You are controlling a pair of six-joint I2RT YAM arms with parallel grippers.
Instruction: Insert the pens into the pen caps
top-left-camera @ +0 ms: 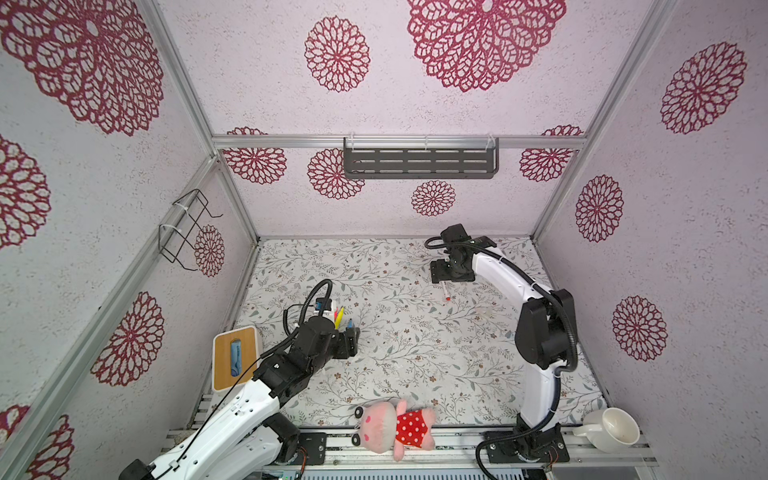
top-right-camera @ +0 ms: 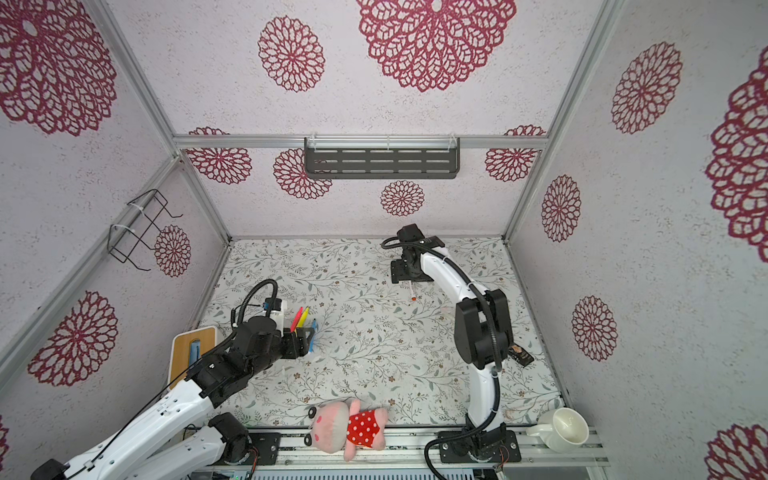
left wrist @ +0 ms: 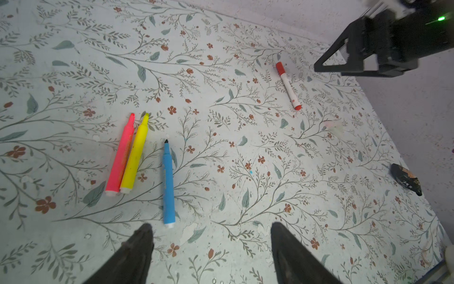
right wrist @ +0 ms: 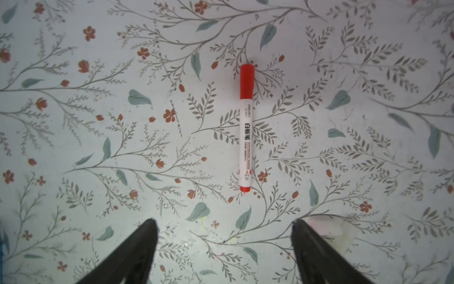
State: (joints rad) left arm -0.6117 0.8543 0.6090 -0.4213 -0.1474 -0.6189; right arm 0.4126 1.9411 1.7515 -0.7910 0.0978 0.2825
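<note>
- floral mat lies under everything.
- right gripper: jaws wide, empty, near the white pen.
- left gripper: jaws apart, empty, near the blue pen.
- white pen lies flat, red cap on.
- pink pen and yellow pen touch side by side; blue pen just beside them, uncapped.

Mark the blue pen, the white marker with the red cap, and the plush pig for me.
blue pen point(left wrist: 168, 182), left wrist view, middle of the barrel.
white marker with red cap point(right wrist: 245, 137), right wrist view, white barrel at the printed label.
plush pig point(top-left-camera: 376, 424), in a top view, its pink head.
</note>
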